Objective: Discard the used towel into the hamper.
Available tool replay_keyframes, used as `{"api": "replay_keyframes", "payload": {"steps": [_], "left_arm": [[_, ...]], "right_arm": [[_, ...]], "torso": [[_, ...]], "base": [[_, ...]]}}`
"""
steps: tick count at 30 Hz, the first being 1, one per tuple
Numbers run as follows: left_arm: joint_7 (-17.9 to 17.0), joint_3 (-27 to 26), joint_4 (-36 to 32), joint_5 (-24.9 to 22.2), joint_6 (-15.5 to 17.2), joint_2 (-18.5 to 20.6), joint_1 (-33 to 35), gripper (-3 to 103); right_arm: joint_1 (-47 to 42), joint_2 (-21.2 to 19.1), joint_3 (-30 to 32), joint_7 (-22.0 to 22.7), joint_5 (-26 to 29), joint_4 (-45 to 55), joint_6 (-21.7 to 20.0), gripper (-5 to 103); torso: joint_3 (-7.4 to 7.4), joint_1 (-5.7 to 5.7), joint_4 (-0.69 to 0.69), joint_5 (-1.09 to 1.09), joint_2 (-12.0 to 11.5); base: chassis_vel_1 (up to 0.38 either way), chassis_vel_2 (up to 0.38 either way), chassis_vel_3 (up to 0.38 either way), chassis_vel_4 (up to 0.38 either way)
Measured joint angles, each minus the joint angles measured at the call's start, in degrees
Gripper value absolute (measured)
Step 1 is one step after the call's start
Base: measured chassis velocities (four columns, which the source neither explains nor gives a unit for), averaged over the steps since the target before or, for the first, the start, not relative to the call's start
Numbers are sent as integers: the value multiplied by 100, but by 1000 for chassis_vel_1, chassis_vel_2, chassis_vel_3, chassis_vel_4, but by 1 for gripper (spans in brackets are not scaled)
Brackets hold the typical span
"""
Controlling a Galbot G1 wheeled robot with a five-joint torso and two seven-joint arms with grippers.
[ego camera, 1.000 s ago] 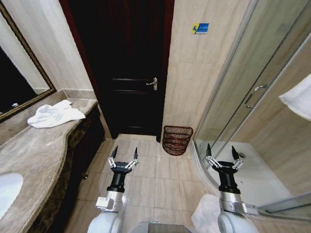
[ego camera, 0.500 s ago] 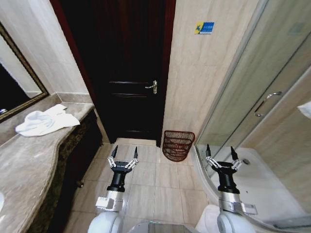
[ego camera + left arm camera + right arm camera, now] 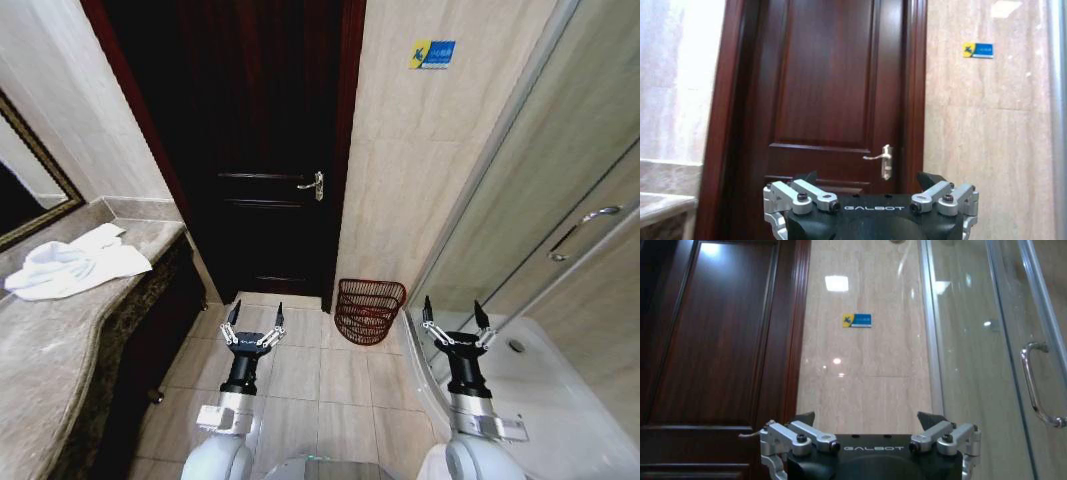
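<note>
We see the dark reddish-brown open-weave hamper (image 3: 369, 311) at frame centre-right, on the tiled floor against the wall; the crumpled white towel (image 3: 72, 266) lies on the marble counter (image 3: 45, 345) at left. Our left gripper (image 3: 255, 316) and right gripper (image 3: 451, 310) hover low, fingers apart, empty.

towel (image 3: 70, 268) on counter (image 3: 60, 350), left | hamper (image 3: 369, 311) on floor, right of door (image 3: 268, 150)

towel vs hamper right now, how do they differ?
The towel is white, soft and crumpled; the hamper is dark reddish-brown open weave that keeps its shape. The towel lies on the stone counter at the robot's left; the hamper stands on the floor against the wall, beside the door. Neither hand touches either.
</note>
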Motion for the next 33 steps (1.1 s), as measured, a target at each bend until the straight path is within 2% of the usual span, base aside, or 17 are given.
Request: {"api": "replay_keyframes", "payload": {"steps": [7, 8, 12, 23, 33], "left_arm": [[-92, -57, -10, -42, 60, 0, -17, 97], [-104, -61, -10, -48, 62, 0, -16, 100], [-135, -70, -20, -60, 64, 0, -9, 94], [-153, -115, -36, -94, 64, 0, 4, 97], [-158, -227, -47, -229, 68, 0, -14, 97]], "right_arm": [[13, -32, -19, 87, 37, -17, -84, 100], [18, -47, -17, 93, 79, -16, -100, 100], [34, -78, -2, 93, 185, -12, -105, 100], [26, -134, 53, 82, 321, 9, -110, 100], [43, -106, 84, 154, 221, -43, -194, 100]], "torso": [[-3, -5, 1, 0, -15], [-3, -5, 1, 0, -16], [-3, -5, 1, 0, -18], [-3, -5, 1, 0, -18], [-3, -5, 1, -1, -16]], "base": [[61, 13, 21, 58], [48, 74, 64, 54], [63, 88, 79, 60], [106, 112, 110, 101], [132, 126, 113, 122]]}}
